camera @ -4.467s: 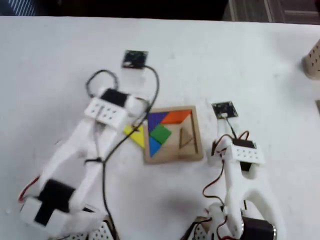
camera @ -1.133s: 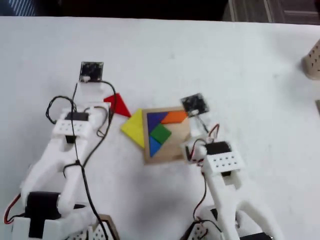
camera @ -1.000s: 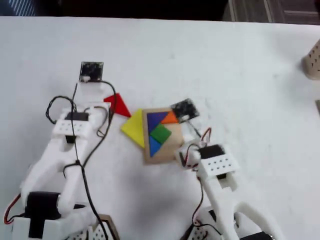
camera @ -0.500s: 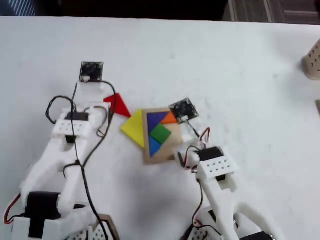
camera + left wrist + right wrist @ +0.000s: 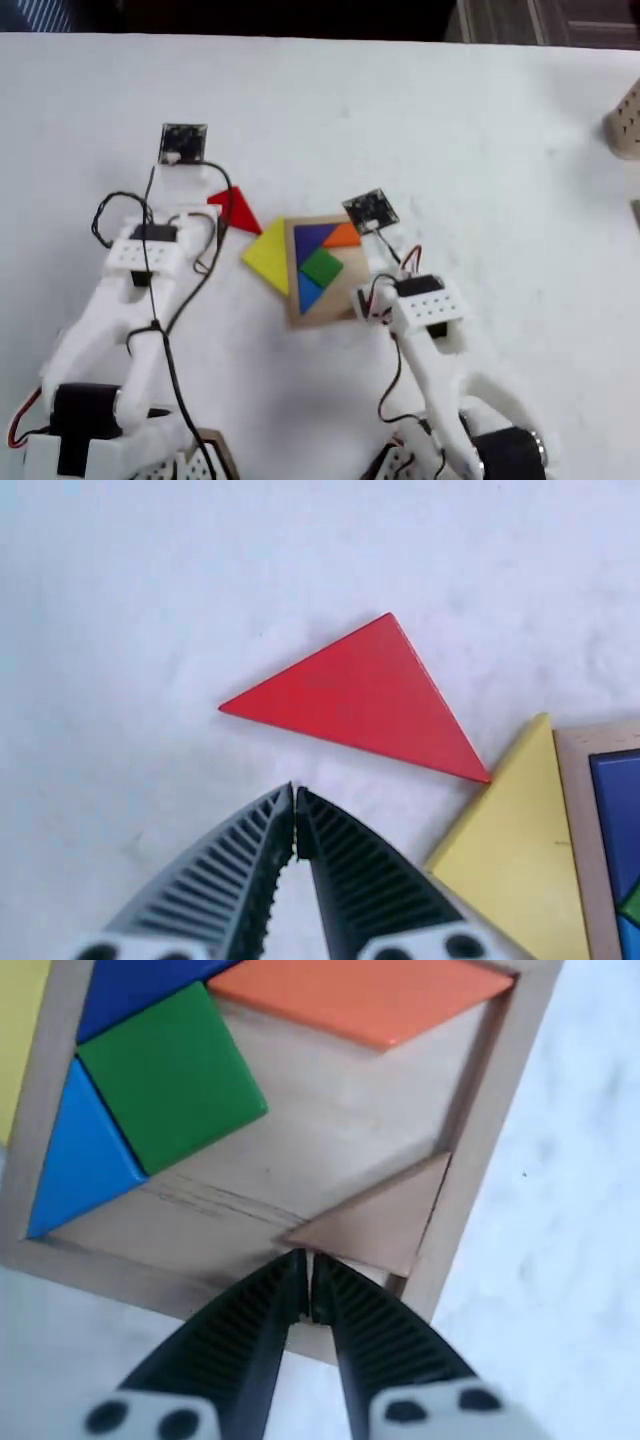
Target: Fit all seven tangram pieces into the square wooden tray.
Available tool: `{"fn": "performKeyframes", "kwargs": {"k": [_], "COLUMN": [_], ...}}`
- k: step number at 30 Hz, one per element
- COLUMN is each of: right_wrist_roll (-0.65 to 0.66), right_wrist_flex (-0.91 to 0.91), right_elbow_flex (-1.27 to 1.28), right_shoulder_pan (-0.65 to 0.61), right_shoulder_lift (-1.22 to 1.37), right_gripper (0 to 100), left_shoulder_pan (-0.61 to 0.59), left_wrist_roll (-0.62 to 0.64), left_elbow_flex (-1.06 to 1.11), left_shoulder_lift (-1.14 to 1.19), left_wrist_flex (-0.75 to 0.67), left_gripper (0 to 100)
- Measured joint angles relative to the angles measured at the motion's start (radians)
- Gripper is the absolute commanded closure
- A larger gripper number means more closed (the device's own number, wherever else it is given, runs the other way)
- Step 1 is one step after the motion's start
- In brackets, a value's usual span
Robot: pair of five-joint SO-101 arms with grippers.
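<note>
- Square wooden tray [image 5: 478,1160] sits mid-table. It holds an orange parallelogram [image 5: 370,995], a green square [image 5: 170,1075], a light-blue triangle [image 5: 75,1155], a dark-blue triangle [image 5: 130,990] and an unpainted wooden triangle [image 5: 375,1225] lying against the rim by one corner.
- Red wooden triangle [image 5: 360,700] and yellow wooden triangle [image 5: 510,850] are outside on the table — yellow is against the tray's outer edge, with one corner of red meeting yellow's edge.
- Right gripper [image 5: 305,1265]: fingers pinched almost together with nothing held. The tips are at the unpainted triangle's edge (contact unclear).
- Left gripper [image 5: 295,800]: fingers closed and empty, tips just short of the red triangle's long side.
- Likely step: nudging the unpainted triangle into its final spot to free room for the two big triangles.
- To do it well, keep the closed tips low and push flat and slowly — the light tray may slide. Stay off the green square.
</note>
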Motion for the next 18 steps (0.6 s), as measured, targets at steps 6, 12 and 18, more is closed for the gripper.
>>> {"fn": "performKeyframes", "kwargs": {"k": [6,12,18], "right_wrist_roll": [0.000,0.000,0.000], "right_wrist_flex": [-0.046,-0.083,-0.083], "right_elbow_flex": [-0.058,-0.135,-0.267], "right_shoulder_pan": [0.000,0.003,0.003], "right_shoulder_lift": [0.072,0.158,0.287], "right_gripper": [98.1,98.1,98.1], "left_shoulder_pan": [0.000,0.000,0.000], "left_wrist_roll": [0.000,0.000,0.000], "left_elbow_flex": [0.000,0.000,0.000], "left_shoulder_lift": [0.000,0.000,0.000], "left_wrist_flex": [0.000,0.000,0.000], "left_gripper": [98,98,98]}}
